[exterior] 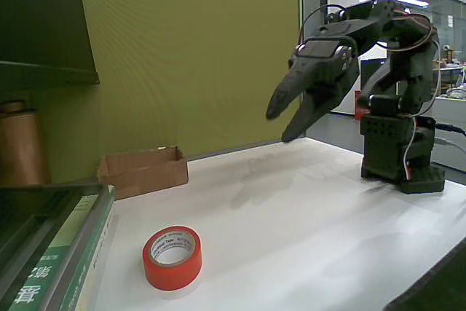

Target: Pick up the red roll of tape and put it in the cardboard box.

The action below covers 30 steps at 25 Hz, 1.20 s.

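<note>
Fixed view: black gripper (286, 123) hangs high, jaws parted and empty, well apart from the red roll of tape (172, 258); cardboard box (143, 171) waits against the green wall.

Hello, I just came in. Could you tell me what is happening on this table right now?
A dark robot arm stands at the right of a white table, seen from the fixed view. Its gripper hangs in the air with the fingers apart, holding nothing. The red roll of tape lies flat on the table near the front, untouched. The cardboard box sits farther back against the green wall, and nothing shows over its rim. Some green books lie at the left edge.
</note>
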Each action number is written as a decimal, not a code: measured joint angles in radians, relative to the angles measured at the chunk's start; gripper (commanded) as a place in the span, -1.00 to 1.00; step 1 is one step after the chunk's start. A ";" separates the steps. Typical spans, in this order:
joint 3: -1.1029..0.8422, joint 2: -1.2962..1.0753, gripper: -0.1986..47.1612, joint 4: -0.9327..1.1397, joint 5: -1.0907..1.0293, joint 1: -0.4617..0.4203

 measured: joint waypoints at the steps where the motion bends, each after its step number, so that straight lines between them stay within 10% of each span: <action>1: -0.038 -0.044 0.17 0.000 0.012 0.003; 30: -0.936 -1.043 0.26 0.359 0.034 0.021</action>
